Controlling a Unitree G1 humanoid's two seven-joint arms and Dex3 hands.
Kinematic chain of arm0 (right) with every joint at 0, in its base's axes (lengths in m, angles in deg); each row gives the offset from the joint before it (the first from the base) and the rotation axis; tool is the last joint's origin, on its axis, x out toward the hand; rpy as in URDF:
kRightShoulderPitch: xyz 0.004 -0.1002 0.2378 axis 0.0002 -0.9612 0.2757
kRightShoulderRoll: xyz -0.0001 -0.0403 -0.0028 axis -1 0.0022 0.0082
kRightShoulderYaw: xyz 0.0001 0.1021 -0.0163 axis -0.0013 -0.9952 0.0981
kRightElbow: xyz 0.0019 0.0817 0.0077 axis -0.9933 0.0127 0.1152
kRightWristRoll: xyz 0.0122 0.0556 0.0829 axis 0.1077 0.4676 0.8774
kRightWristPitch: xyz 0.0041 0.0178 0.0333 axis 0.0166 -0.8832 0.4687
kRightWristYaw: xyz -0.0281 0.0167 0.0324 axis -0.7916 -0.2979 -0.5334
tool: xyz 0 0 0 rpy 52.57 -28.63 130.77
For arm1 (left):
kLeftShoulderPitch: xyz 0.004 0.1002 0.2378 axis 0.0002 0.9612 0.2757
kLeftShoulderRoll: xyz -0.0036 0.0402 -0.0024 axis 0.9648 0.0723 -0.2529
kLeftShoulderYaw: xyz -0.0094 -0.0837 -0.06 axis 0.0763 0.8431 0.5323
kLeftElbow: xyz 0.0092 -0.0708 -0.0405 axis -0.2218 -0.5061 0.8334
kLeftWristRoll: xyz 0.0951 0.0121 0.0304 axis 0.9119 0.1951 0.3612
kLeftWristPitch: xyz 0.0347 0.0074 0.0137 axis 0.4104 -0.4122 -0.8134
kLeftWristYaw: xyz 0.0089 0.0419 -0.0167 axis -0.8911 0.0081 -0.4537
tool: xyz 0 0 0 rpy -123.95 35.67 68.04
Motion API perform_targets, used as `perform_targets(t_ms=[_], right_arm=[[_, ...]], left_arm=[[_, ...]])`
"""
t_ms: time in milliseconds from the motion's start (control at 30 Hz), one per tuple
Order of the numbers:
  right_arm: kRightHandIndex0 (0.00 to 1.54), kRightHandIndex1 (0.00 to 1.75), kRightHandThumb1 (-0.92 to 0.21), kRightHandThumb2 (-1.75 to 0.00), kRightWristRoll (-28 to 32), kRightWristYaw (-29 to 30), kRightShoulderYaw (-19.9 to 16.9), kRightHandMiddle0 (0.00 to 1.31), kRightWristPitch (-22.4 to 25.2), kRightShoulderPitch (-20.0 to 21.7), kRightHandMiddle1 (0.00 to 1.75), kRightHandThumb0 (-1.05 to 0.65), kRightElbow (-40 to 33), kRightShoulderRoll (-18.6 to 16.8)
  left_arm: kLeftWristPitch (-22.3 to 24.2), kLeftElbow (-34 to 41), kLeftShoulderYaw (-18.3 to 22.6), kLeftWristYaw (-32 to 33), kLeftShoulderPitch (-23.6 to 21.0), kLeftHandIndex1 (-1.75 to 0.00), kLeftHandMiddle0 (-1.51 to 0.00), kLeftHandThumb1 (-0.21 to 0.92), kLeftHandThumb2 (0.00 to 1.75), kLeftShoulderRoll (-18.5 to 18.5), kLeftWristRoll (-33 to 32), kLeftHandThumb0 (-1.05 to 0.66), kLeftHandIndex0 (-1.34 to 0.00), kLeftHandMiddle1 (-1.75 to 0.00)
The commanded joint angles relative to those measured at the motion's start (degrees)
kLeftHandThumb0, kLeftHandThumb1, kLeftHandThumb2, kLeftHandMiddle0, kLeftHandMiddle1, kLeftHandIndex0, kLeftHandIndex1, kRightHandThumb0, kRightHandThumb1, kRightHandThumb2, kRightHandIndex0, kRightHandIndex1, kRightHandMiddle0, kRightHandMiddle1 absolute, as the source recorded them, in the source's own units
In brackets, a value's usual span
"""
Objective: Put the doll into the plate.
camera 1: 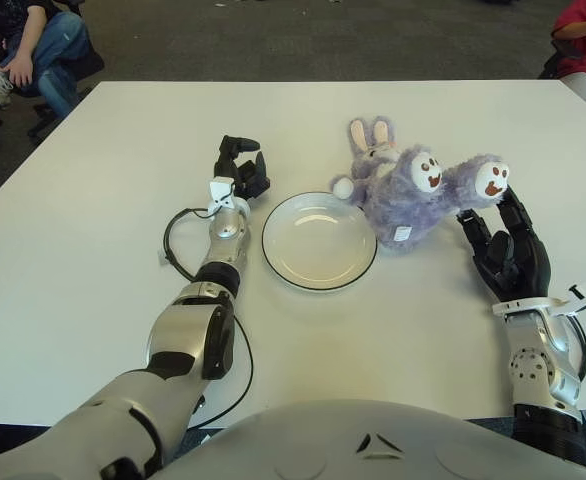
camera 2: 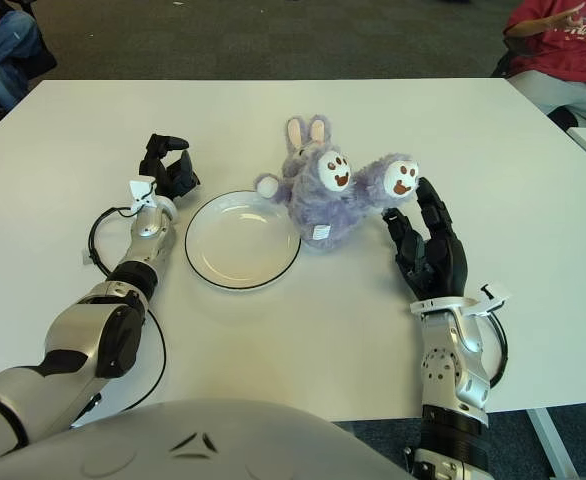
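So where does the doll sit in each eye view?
Left eye view: doll right of centre, against the plate's right rim.
Right eye view: doll just right of centre, same side of the plate.
Shared landmark: right hand, fingers spread, touching the doll's raised foot.

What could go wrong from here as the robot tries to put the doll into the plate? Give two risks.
1. The right hand is open, its fingertips only at one foot of the doll. It may push the doll away rather than grasp it.
2. The doll lies against the rim of the plate. Dragging it could shove the plate toward the left hand, which shows beside the plate's left edge.
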State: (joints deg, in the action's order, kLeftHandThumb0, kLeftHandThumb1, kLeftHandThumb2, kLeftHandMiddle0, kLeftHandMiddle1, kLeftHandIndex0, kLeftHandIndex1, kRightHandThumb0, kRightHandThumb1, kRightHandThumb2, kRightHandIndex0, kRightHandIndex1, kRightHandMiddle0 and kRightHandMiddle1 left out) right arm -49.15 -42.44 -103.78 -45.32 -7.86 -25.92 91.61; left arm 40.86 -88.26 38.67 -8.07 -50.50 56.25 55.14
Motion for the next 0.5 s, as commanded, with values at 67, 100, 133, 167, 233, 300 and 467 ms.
perform_targets(t_ms=[67, 100, 133, 167, 233, 300, 467], right_arm=[[0.11, 0.52, -0.36, -0.82, -1.8, 1.8, -0.4, 0.00, -0.7, 2.4, 0.16, -0.46, 0.7, -0.9], [0.11, 0.52, -0.36, -0.83, -2.1, 2.0, -0.4, 0.00, -1.0, 2.7, 0.15, -0.45, 0.7, -1.0], [0.10, 0.53, -0.35, -0.84, -2.6, 2.5, -0.3, 0.00, -1.3, 3.1, 0.14, -0.44, 0.7, -1.3], [0.09, 0.55, -0.35, -0.85, -3.2, 3.1, -0.2, 0.00, -1.8, 3.5, 0.13, -0.43, 0.7, -1.7], [0.07, 0.57, -0.34, -0.86, -4.5, 4.1, 0.0, 0.00, -2.6, 4.2, 0.12, -0.40, 0.7, -2.2], [0.04, 0.59, -0.33, -0.90, -5.7, 4.8, 0.1, 0.00, -3.2, 4.6, 0.11, -0.35, 0.7, -2.6], [0.01, 0.60, -0.32, -0.93, -8.9, 6.4, 0.5, 0.00, -4.6, 5.0, 0.07, -0.30, 0.7, -3.0]], left_arm=[[0.4, -2.9, 0.6, -0.4, 6.4, -1.75, -0.99, 0.59, 0.97, -0.4, -0.9, -0.40, -0.40, -1.75], [0.3, -2.9, 0.6, -0.4, 6.4, -1.75, -0.99, 0.59, 0.97, -0.4, -0.9, -0.40, -0.40, -1.75], [0.3, -2.9, 0.6, -0.4, 6.4, -1.75, -0.99, 0.59, 0.97, -0.4, -0.9, -0.40, -0.40, -1.75], [0.2, -2.9, 0.5, -0.4, 6.4, -1.75, -0.99, 0.59, 0.97, -0.4, -0.9, -0.40, -0.40, -1.75], [0.0, -2.9, 0.4, -0.4, 6.5, -1.75, -0.99, 0.60, 0.96, -0.3, -0.7, -0.40, -0.40, -1.75], [0.0, -2.9, 0.3, -0.3, 6.5, -1.75, -1.00, 0.60, 0.96, -0.3, -0.5, -0.40, -0.40, -1.75], [-0.1, -2.9, 0.3, -0.1, 6.5, -1.75, -1.00, 0.60, 0.96, -0.3, -0.5, -0.40, -0.39, -1.75]])
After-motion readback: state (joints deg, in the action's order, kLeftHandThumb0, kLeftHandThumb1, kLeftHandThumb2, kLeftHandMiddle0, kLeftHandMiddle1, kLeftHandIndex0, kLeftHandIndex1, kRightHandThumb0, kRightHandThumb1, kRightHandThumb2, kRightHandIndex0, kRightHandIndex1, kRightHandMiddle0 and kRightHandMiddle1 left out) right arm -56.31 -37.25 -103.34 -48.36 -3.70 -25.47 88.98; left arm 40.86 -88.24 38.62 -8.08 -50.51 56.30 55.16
